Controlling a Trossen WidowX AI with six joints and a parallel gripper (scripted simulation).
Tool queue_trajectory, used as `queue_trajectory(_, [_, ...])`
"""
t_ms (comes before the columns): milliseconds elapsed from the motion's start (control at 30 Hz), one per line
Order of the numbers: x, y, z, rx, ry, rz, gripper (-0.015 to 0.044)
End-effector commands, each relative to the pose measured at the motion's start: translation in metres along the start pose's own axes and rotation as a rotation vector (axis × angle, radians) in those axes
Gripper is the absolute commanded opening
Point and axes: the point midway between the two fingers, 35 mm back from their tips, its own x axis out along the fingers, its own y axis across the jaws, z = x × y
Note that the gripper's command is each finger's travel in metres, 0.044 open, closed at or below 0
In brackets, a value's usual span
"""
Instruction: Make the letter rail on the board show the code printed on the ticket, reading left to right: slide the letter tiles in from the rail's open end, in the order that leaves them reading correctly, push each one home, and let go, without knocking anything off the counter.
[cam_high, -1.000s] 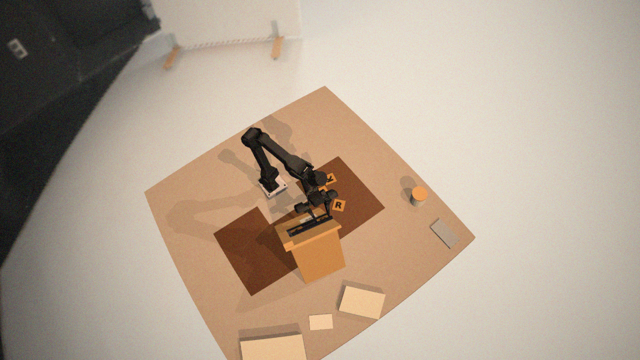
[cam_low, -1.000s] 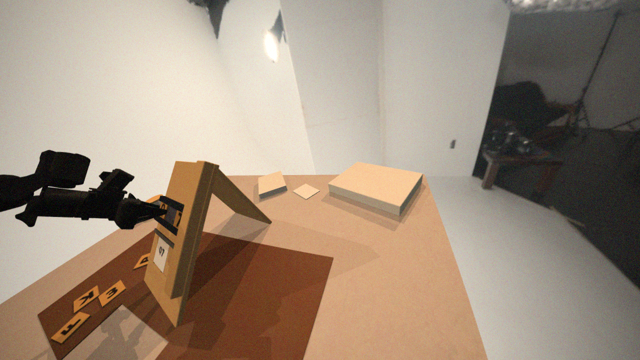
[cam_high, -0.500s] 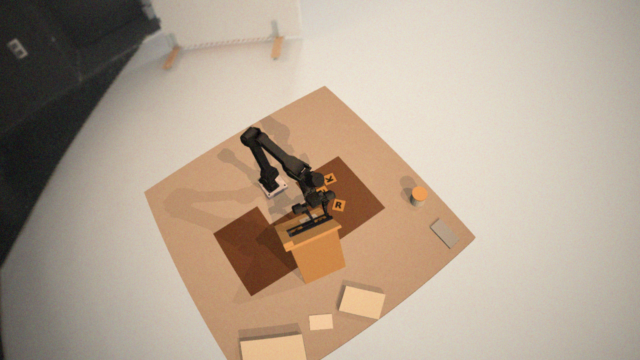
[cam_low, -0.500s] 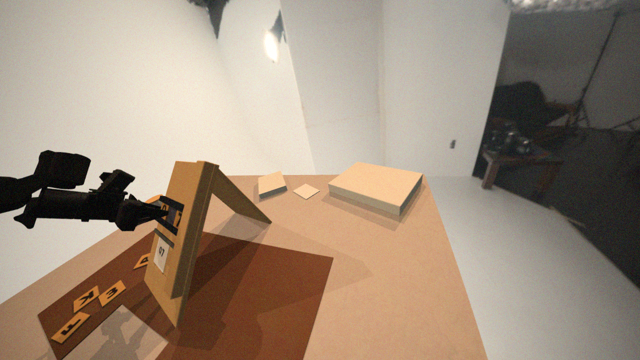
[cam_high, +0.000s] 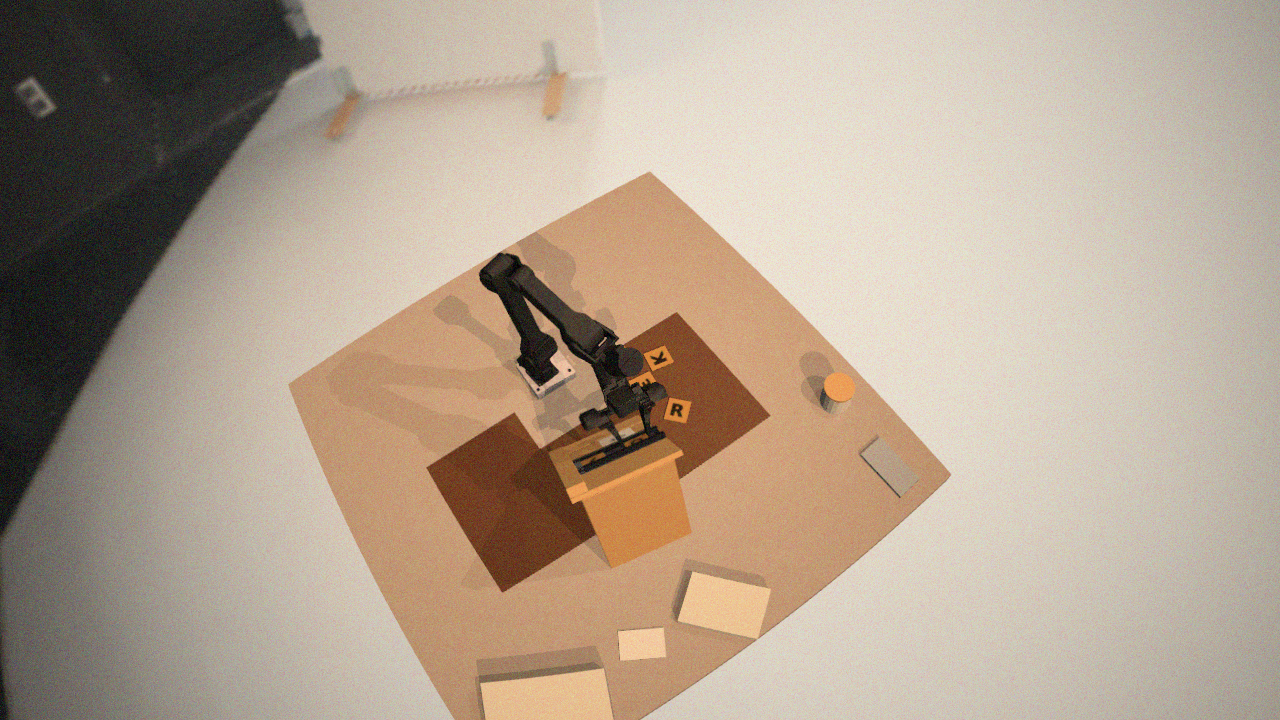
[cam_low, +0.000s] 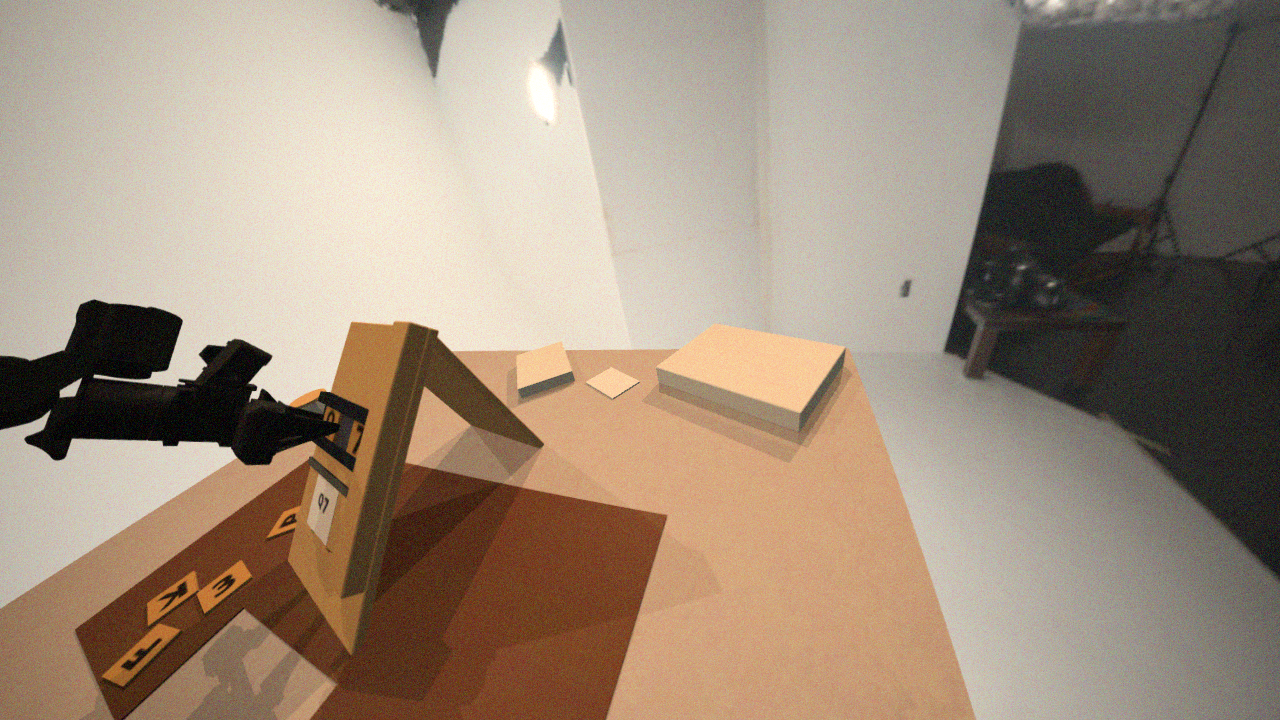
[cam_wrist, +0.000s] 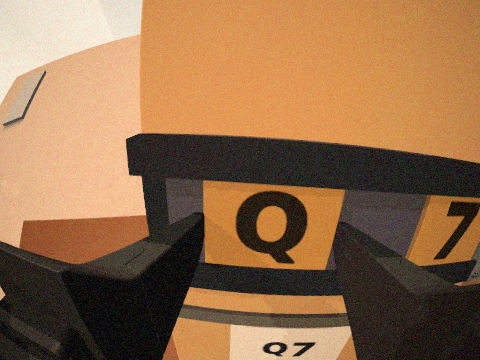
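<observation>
My gripper (cam_wrist: 271, 228) (cam_low: 313, 428) (cam_high: 626, 436) is shut on the orange Q tile (cam_wrist: 274, 223) (cam_low: 330, 417), which sits in the black letter rail (cam_wrist: 300, 163) (cam_low: 344, 458) (cam_high: 617, 454) on the upright orange board (cam_wrist: 300, 40) (cam_low: 375, 376) (cam_high: 631, 514). A 7 tile (cam_wrist: 454, 230) (cam_low: 355, 438) sits in the rail to the right of Q, with a gap of bare rail between them. The white ticket (cam_wrist: 290, 348) (cam_low: 322, 510) under the rail reads Q7.
Loose tiles K (cam_high: 659, 359) (cam_low: 171, 597), R (cam_high: 678, 411), E and F (cam_low: 140, 653) lie on the dark mat (cam_high: 483, 501) (cam_low: 537, 573) near the board. An orange-topped cylinder (cam_high: 838, 390), a grey slab (cam_high: 888, 465) and flat boxes (cam_high: 723, 603) (cam_low: 751, 371) stand near the counter's edges.
</observation>
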Motion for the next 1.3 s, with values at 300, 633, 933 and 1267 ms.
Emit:
queue_trajectory(300, [0.0,-0.009,-0.001,-0.006,0.001,0.002,0.0])
queue_trajectory(633, [0.0,-0.015,0.0,-0.006,0.001,0.002,0.0])
queue_trajectory(933, [0.0,-0.02,0.0,-0.006,0.001,0.001,0.0])
queue_trajectory(1267, [0.0,-0.026,0.0,-0.007,0.001,0.001,0.0])
